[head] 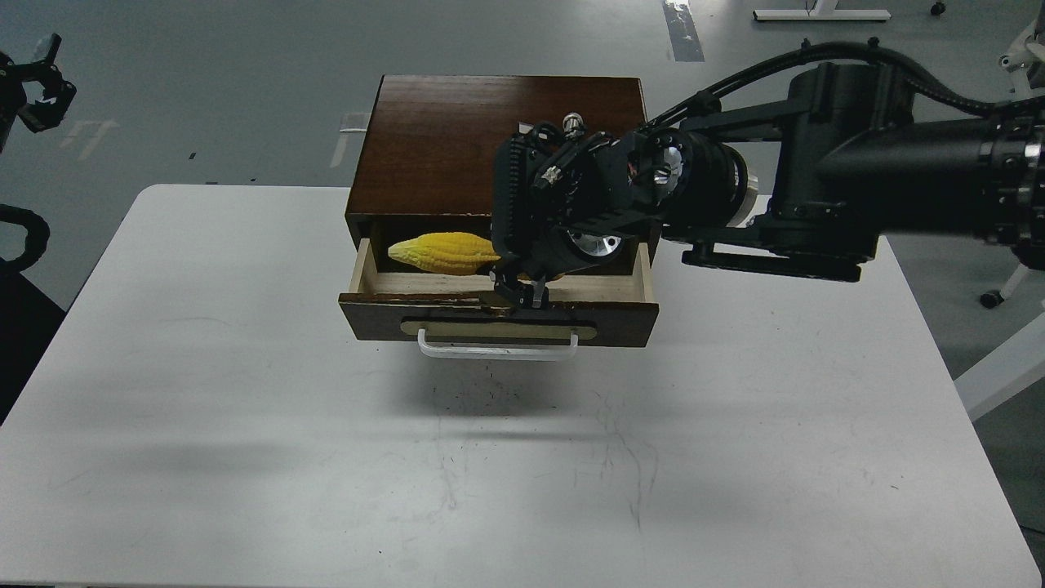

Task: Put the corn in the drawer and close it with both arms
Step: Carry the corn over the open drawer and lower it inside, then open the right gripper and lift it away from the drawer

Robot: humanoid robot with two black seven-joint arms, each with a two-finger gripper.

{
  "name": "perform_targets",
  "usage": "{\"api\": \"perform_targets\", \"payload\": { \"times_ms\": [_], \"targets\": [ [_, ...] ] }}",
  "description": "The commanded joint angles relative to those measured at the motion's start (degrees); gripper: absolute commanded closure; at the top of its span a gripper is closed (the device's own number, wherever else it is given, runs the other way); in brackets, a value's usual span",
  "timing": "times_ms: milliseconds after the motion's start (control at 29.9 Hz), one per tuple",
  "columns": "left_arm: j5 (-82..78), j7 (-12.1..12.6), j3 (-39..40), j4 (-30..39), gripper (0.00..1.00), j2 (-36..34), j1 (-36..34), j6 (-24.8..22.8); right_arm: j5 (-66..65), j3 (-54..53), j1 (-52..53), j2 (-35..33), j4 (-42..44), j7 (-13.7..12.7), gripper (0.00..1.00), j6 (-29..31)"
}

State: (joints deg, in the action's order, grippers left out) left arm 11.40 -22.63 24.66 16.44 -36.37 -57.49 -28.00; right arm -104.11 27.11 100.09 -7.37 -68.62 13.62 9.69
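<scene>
The drawer (pixel 498 318) of the dark brown box stands pulled open, with its white bar handle (pixel 496 349) toward me. My right gripper (pixel 516 287) reaches in from the right and is opening around the thick end of the yellow corn (pixel 445 252). The corn lies level over the open drawer, its tip pointing left, just above the pale wood floor. My left gripper (pixel 37 90) is at the far left edge, high above the floor and far from the drawer; its fingers look spread.
The brown box (pixel 498 139) stands at the back middle of the white table (pixel 245 457). My right arm's thick links (pixel 857 196) span the right side above the table. A white table leg (pixel 1008 367) stands at the far right.
</scene>
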Motion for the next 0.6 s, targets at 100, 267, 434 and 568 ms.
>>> {"api": "perform_targets", "payload": {
  "times_ms": [100,267,434,568],
  "targets": [
    [0.0,-0.1,0.0,0.0,0.02,0.2,0.1,0.0,0.8,-0.6,-1.3,-0.1,0.2,0.0,0.45,-0.1],
    [0.1,-0.1,0.0,0.0,0.02,0.0,0.0,0.0,3.6,-1.0,-1.2,-0.2,0.4,0.0,0.42,-0.2],
    [-0.4,0.0,0.0,0.0,0.02,-0.2,0.0,0.0,5.0,-6.4,-1.8,-1.2,1.6,0.0,0.34,-0.1],
    [-0.5,0.1,0.0,0.1,0.02,-0.1,-0.3,0.0,5.3,-11.1,-1.9,-2.8,1.8,0.0,0.29,-0.1]
  ]
}}
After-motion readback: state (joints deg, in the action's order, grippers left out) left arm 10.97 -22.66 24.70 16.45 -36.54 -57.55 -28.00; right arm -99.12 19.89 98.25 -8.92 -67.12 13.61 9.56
